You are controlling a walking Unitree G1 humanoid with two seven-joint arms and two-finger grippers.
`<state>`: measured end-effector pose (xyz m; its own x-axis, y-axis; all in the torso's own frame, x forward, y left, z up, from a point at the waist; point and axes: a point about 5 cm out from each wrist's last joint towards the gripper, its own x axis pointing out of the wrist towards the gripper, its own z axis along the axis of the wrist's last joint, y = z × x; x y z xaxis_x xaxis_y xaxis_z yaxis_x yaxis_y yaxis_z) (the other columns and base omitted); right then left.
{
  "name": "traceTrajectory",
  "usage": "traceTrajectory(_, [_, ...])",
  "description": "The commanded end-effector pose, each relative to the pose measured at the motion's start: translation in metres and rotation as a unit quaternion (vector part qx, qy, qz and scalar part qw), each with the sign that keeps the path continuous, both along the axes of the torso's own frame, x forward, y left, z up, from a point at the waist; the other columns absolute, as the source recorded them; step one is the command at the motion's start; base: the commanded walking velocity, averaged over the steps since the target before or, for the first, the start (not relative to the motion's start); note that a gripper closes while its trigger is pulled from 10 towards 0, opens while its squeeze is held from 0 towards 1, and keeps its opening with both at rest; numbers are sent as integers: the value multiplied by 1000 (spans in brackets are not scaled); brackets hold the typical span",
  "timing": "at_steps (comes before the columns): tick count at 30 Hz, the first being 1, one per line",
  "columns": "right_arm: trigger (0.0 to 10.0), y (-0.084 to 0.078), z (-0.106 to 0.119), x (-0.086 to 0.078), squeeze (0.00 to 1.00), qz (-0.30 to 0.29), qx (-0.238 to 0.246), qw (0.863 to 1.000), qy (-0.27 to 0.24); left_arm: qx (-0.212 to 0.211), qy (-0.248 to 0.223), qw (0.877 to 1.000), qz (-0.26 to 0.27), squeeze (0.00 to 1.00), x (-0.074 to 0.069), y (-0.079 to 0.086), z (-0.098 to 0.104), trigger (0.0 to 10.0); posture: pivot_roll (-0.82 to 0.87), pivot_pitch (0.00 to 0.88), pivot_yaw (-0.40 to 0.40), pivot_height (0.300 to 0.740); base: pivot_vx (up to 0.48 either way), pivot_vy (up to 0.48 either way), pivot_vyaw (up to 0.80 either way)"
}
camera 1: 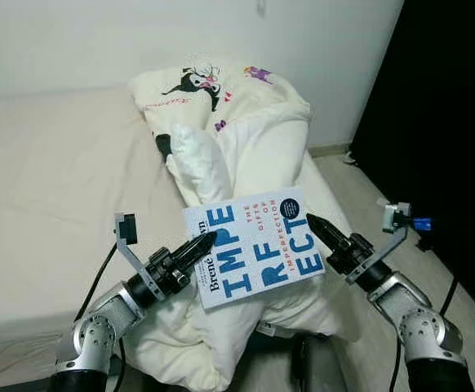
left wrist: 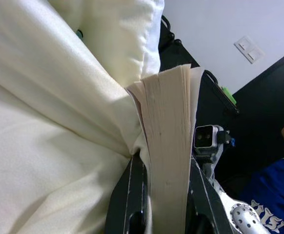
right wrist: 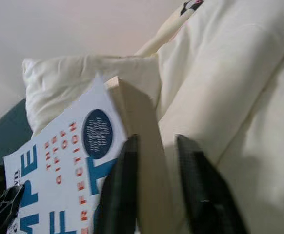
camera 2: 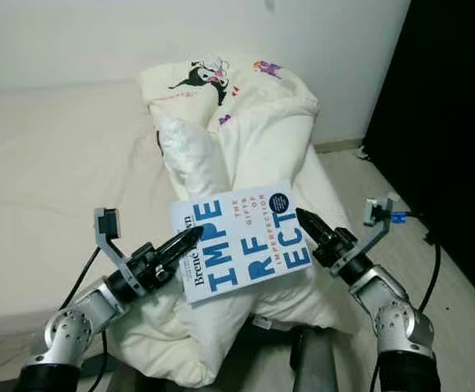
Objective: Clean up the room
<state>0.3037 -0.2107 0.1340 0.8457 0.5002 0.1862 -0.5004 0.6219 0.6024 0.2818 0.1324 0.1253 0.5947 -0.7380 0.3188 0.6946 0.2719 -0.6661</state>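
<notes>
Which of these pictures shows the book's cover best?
The left eye view: the book faces the camera, its whole white cover with blue letters readable, held by the left gripper over the duvet, the right gripper open at its edge. The right eye view matches it. The left wrist view shows page edges; the right wrist view, a corner.

White wall (camera 1: pixel 74 41), beige bed (camera 1: pixel 50 188)

Even indoor light, head views sharp; wall (camera 1: pixel 99 41) bright, right side black; right wrist view soft, fingers (right wrist: pixel 200 190) blurred.
</notes>
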Motion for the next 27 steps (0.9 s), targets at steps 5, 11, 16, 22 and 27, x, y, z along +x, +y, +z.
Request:
traceTrajectory(5, [10000, 13, -3, -9, 1000, 55, 38, 998, -7, -18, -18, 999, -40, 0, -4, -12, 6, 0, -21, 136, 3, 417, 0, 0, 0])
traceTrajectory(11, [10000, 22, 0, -18, 1000, 119, 59, 991, -26, -20, -19, 999, -42, 0, -5, -13, 7, 0, -18, 137, 1, 417, 0, 0, 0])
traceTrajectory(16, [10000, 16, -13, -15, 1000, 94, 25, 995, 22, -23, -20, 999, -44, 0, -6, -14, 8, 0, -20, 139, 0, 417, 0, 0, 0])
traceTrajectory(22, [10000, 7, -23, -12, 0, 65, 10, 996, 67, -24, -20, 998, -46, 0, -7, -14, 8, 0, -20, 139, 0, 417, 0, 0, 0])
traceTrajectory(27, [10000, -2, -19, -10, 0, 36, 28, 997, 59, -25, -21, 998, -45, 0, -7, -14, 8, 0, -19, 141, -2, 417, 0, 0, 0])
